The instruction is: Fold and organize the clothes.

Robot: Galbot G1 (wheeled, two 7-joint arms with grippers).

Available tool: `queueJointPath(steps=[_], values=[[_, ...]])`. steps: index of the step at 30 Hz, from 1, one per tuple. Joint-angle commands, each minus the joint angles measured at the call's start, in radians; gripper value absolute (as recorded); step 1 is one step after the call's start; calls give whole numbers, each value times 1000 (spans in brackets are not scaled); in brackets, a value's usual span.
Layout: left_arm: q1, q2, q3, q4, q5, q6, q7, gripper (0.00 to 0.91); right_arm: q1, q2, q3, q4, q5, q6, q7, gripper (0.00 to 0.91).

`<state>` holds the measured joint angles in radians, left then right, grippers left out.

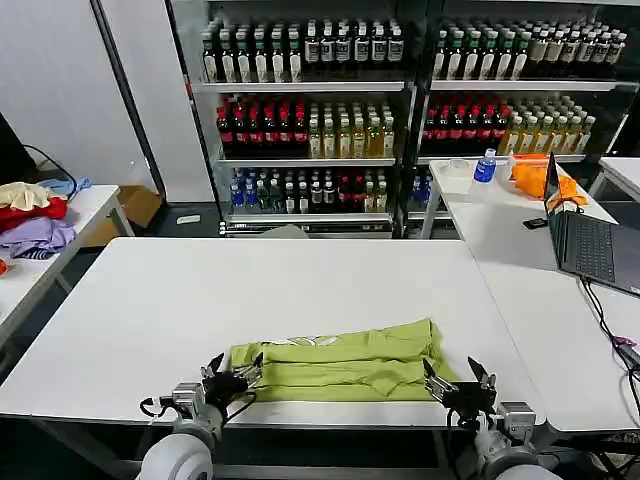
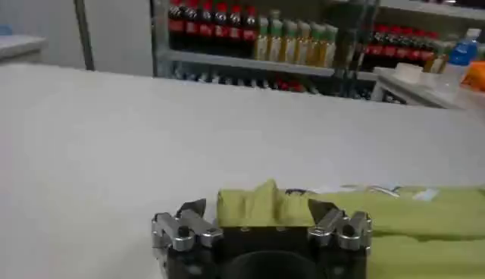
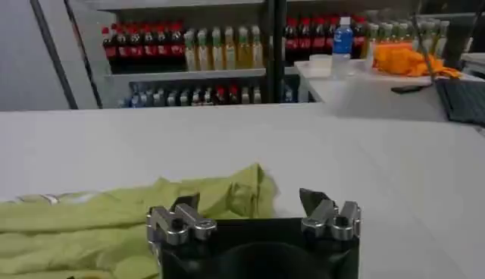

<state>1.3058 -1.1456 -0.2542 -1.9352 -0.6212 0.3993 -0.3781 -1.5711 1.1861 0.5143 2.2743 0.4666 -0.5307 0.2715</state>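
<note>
head view: both grippers (jaws open) sit low at the counter point(image 1: 150, 310) edge, left gripper point(image 1: 232, 376) and right gripper point(image 1: 460, 384) at the ends of the lime t-shirt point(image 1: 340, 362), lying long side to side.

- No text, brand or number can be read anywhere.
- The bottle labels on the shelves point(image 1: 400, 110) are too small to make out.
- The T-shirt's point(image 1: 340, 365) white print shows no legible letters.

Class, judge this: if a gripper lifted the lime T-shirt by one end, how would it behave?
The lime T-shirt would probably droop and unfold, since it lies in soft wrinkled folds on the white table. It looks thin and flat, so likely light. Pushed, it would probably bunch rather than slide whole.
</note>
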Motion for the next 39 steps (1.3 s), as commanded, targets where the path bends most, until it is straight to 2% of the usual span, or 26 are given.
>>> queueJointPath(steps=[1, 14, 19, 24, 29, 32, 37, 39], values=[[39, -86, -10, 27, -17, -5, -35, 20, -55, 7, 21, 38, -11, 3, 1, 907], [60, -86, -45, 2, -71, -33, -10, 20, -77, 27, 23, 57, -22, 10, 6, 907], [55, -14, -100, -19, -92, -33, 1, 20, -90, 27, 37, 66, -21, 6, 8, 907], [24, 110, -234, -30, -164, -28, 11, 20, -105, 26, 56, 87, -14, 4, 8, 907], [-32, 230, -351, 25, -247, -22, 29, 20, -103, 23, 64, 91, -6, 3, 7, 907], [-62, 276, -391, 74, -271, -22, 43, 20, -101, 24, 63, 90, -6, 3, 7, 907], [-64, 293, -408, 44, -339, -7, 46, 20, -106, 26, 63, 93, -7, 3, 7, 907], [-46, 270, -400, -33, -453, 3, 41, 20, -108, 26, 67, 93, -7, 3, 7, 907]])
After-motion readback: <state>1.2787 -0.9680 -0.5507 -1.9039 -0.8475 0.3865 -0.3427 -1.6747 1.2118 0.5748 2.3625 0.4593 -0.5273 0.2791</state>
